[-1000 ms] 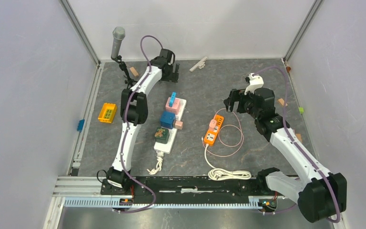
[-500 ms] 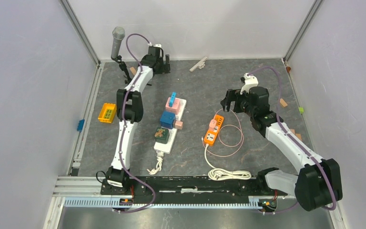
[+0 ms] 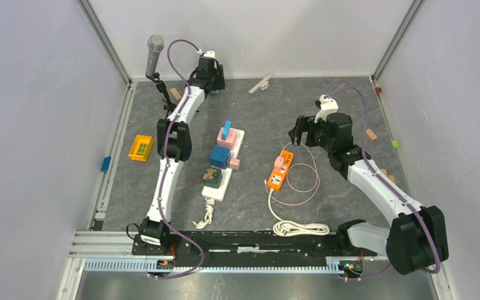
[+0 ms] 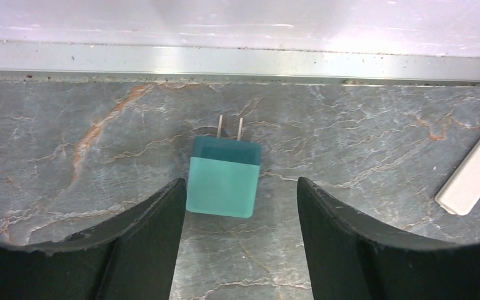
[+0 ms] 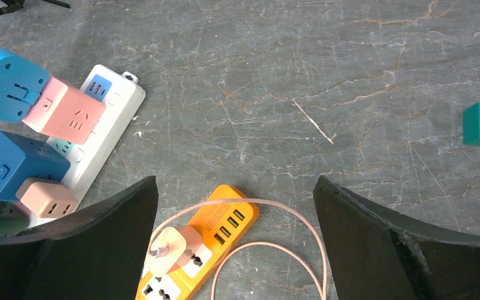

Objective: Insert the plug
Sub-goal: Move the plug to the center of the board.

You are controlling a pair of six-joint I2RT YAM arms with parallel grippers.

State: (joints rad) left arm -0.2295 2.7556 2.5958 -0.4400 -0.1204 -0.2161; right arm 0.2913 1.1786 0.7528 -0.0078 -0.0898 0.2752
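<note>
Left hand: spread, one finger on each side of the teal plug. The left-of-frame finger's edge is touching the plug's side or just shy of it; I cannot tell which. The right-of-frame finger stands apart with a clear gap. Nothing pinched.

The plug lies flat on the grey worktop at the centre of the left wrist frame. Its two metal prongs point up-frame toward the metal rail at the foot of the wall. A white bar sits at the right edge of that frame.

Right hand: spread wide, holding nothing, above the orange power strip at lower centre of its frame. A pink charger sits in that strip, with a pink cable looped beside it. At upper left is a white power strip carrying blue and pink adapters.
</note>
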